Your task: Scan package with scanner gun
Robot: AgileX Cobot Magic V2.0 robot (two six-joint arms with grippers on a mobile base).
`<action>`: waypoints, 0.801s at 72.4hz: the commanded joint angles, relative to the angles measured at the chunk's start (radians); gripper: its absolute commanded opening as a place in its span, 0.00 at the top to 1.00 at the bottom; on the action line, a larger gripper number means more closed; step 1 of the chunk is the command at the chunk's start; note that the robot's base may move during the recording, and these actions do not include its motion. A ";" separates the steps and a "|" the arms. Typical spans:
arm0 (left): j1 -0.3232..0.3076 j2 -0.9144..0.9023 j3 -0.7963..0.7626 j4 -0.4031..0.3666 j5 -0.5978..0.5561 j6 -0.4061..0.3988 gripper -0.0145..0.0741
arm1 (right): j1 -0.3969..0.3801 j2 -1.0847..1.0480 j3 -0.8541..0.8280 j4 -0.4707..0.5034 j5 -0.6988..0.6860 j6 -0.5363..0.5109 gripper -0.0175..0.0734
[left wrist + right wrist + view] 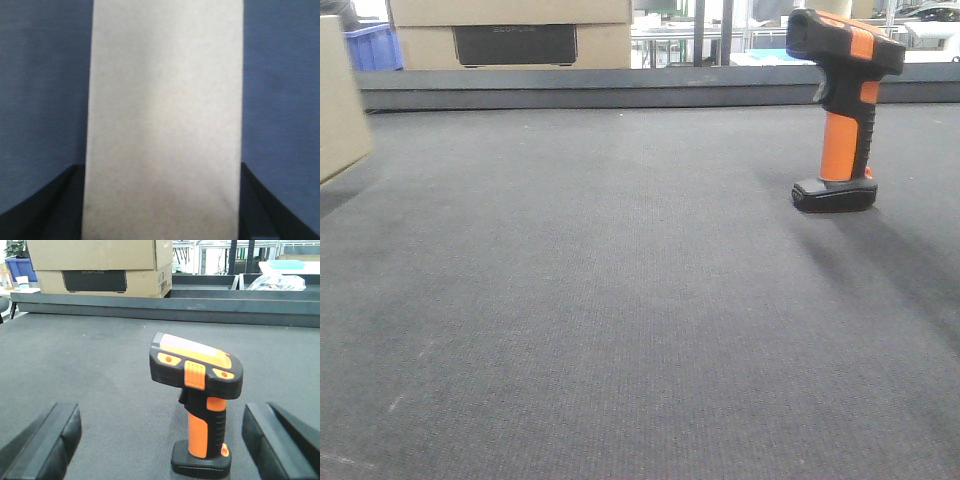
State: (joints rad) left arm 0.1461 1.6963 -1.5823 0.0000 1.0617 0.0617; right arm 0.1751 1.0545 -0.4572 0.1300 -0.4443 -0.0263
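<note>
ECOFLOW lettering on far cardboard box [95,262]

Even, bright indoor light; the orange-and-black pistol-shaped scanner gun [842,110] casts a soft shadow lower right; the plain brown cardboard package [162,120] looks blurred close-up.

Package [340,100] left, scanner gun [840,110] right.

The scanner gun [844,110], black-headed with an orange stripe and handle, stood upright on its flat base near the mat's far right edge. The plain brown package [340,100] sat at the left edge.
</note>
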 commanded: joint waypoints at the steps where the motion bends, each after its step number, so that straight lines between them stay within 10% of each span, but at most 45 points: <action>1: -0.014 -0.015 0.000 -0.026 -0.007 0.009 0.96 | -0.002 -0.008 0.004 -0.006 -0.006 -0.002 0.19; 28: -0.084 -0.015 0.105 0.006 -0.089 0.007 0.94 | -0.002 -0.008 0.004 -0.006 -0.006 -0.002 0.19; 49: -0.086 -0.015 0.105 -0.006 -0.090 -0.044 0.27 | -0.002 -0.008 0.004 -0.006 -0.006 -0.002 0.19; 58: -0.086 -0.015 0.105 0.006 -0.088 -0.094 0.15 | -0.002 -0.008 0.004 -0.006 -0.006 -0.002 0.19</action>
State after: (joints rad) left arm 0.0657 1.6948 -1.4776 0.0000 0.9807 0.0000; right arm 0.1751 1.0545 -0.4572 0.1300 -0.4346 -0.0263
